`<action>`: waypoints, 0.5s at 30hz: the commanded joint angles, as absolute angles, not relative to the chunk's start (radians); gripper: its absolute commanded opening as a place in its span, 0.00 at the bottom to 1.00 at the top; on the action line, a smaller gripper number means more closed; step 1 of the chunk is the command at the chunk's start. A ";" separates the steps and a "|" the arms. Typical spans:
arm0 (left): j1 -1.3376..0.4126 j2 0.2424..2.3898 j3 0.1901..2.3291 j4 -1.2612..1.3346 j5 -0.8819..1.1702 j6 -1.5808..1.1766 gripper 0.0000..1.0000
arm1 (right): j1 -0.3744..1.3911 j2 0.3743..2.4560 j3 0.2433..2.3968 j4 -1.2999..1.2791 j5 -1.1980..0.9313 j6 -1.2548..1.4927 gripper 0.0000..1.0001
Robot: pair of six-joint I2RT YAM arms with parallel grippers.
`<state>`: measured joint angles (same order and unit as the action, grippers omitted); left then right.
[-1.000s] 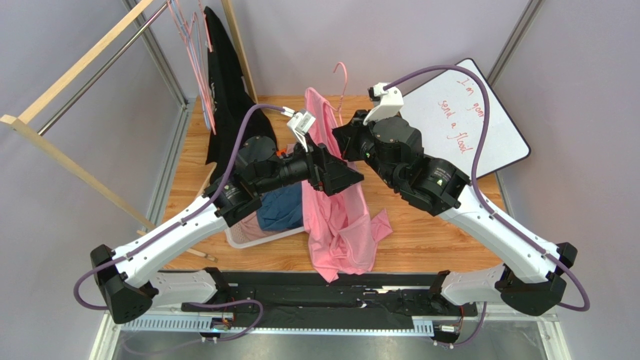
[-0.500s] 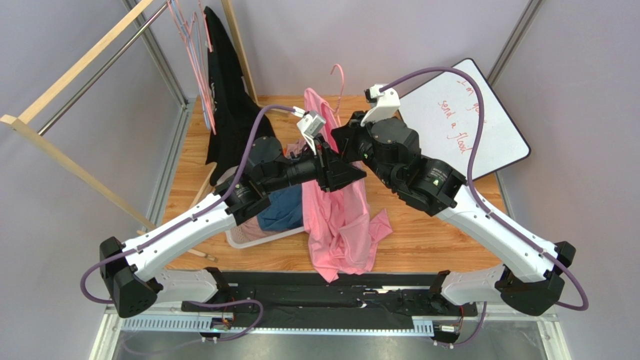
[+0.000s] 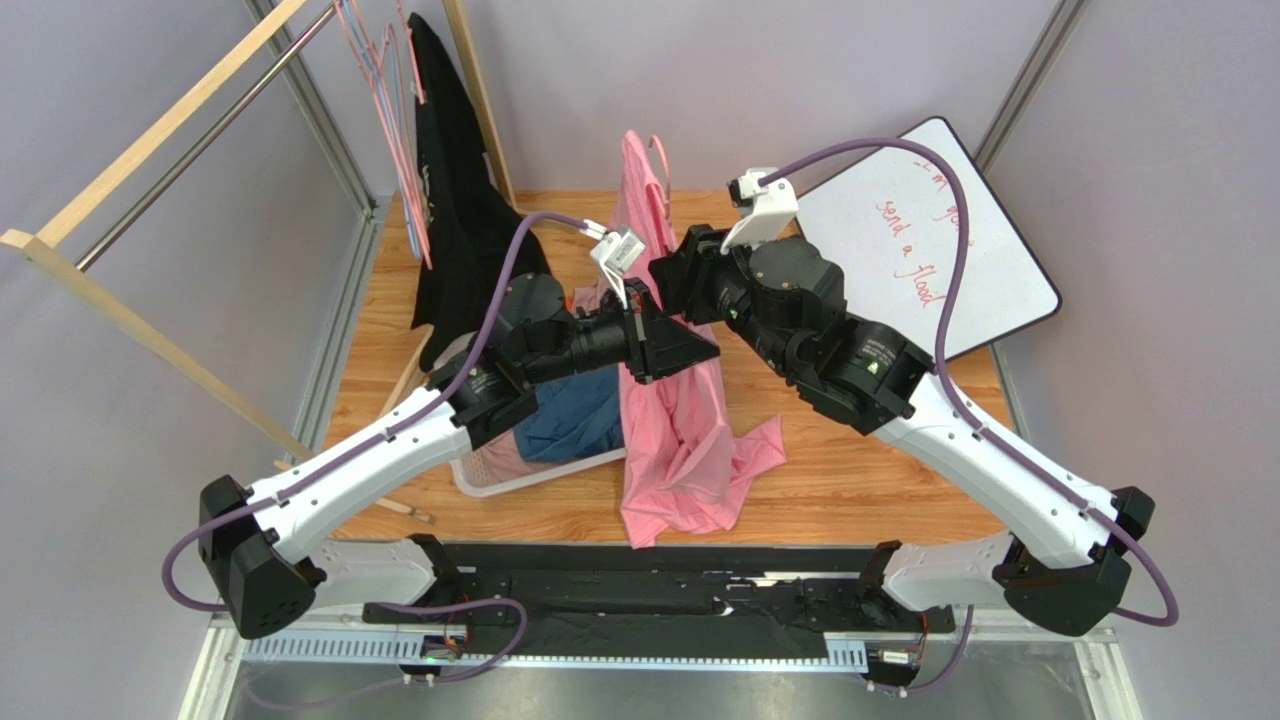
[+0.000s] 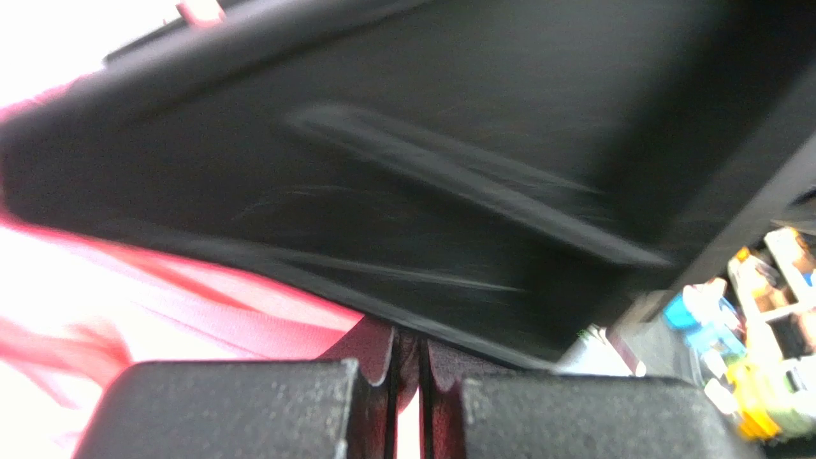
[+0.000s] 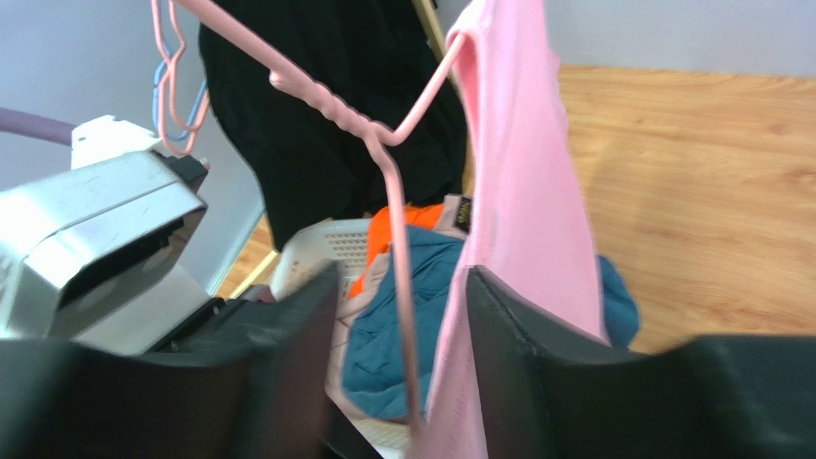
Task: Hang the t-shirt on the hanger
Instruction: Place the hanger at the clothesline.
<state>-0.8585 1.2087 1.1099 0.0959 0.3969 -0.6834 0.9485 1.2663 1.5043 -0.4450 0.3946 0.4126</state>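
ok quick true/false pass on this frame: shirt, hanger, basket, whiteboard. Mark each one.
1. The t-shirt lies flat on the table. False: it hangs in the air between the left end effector and the right end effector, its lower part trailing toward the table.
2. A blue garment sits in the white basket. True.
3. The whiteboard is blank. False: it carries red handwriting.
4. A black garment hangs at the back left. True.
5. In the right wrist view, the hanger wire passes between the right end effector's fingers. True.
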 commanded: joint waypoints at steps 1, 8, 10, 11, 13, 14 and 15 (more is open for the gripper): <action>-0.824 1.170 1.206 0.072 0.345 -0.761 0.00 | 0.951 1.223 1.549 -0.402 0.351 0.393 0.75; -0.805 1.258 1.434 0.006 0.340 -0.742 0.00 | 0.924 1.125 1.597 -0.422 0.438 0.270 1.00; -0.798 1.316 1.532 0.003 0.345 -0.733 0.00 | 0.911 1.097 1.601 -0.423 0.471 0.220 1.00; -0.796 1.336 1.566 0.003 0.348 -0.724 0.00 | 0.907 1.068 1.601 -0.423 0.494 0.203 1.00; -0.787 1.408 1.683 -0.020 0.348 -0.703 0.00 | 0.891 1.042 1.597 -0.420 0.520 0.169 1.00; -0.784 1.463 1.725 -0.017 0.354 -0.693 0.00 | 0.887 1.011 1.595 -0.422 0.544 0.146 1.00; -0.781 1.492 1.768 -0.011 0.357 -0.680 0.00 | 0.873 0.997 1.589 -0.422 0.552 0.134 1.00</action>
<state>-0.7994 1.3914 1.6062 -0.0738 0.3496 -0.7521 0.9016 1.0695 1.5608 -0.4454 0.4599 0.2432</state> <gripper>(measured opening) 0.030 0.998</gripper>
